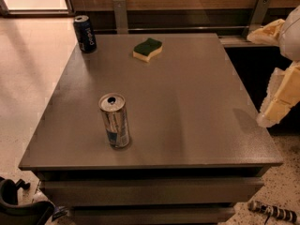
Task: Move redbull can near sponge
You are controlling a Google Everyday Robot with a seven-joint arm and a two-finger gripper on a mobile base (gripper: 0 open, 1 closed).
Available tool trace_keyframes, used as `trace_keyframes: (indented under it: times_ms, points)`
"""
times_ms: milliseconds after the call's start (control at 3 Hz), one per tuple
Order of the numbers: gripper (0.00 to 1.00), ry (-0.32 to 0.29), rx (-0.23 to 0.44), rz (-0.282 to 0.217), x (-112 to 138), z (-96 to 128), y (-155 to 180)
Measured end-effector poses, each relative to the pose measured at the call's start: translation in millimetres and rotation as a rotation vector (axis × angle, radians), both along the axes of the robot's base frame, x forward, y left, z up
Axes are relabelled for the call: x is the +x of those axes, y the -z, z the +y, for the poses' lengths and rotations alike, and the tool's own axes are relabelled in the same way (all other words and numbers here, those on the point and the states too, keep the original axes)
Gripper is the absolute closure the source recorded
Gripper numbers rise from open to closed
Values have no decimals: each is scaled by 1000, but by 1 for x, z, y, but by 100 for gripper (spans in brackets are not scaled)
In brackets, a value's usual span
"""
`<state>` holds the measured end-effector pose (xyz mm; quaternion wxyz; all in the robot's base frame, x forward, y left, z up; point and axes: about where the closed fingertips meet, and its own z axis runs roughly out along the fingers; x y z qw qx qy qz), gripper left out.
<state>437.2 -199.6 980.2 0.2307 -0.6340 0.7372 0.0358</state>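
The redbull can (114,121) is a tall slim silver can with blue patches, standing upright on the front left part of the grey table (187,107). The sponge (147,49) has a dark green top over a pale yellow body and lies flat near the table's far edge, well apart from the can. My gripper (269,116) is at the end of the pale arm at the right edge of the view. It sits beside the table's right side, far from both the can and the sponge, and holds nothing that I can see.
A shorter dark blue can with white lettering (85,33) stands at the table's far left corner. A wooden wall with metal brackets (120,14) runs behind the table. Part of the dark base (18,205) shows at the lower left.
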Motion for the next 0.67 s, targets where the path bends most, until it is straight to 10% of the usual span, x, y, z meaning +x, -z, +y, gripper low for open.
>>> trace_keyframes:
  times_ms: [667]
  points:
    - [0, -158, 366, -49, -8, 49, 24]
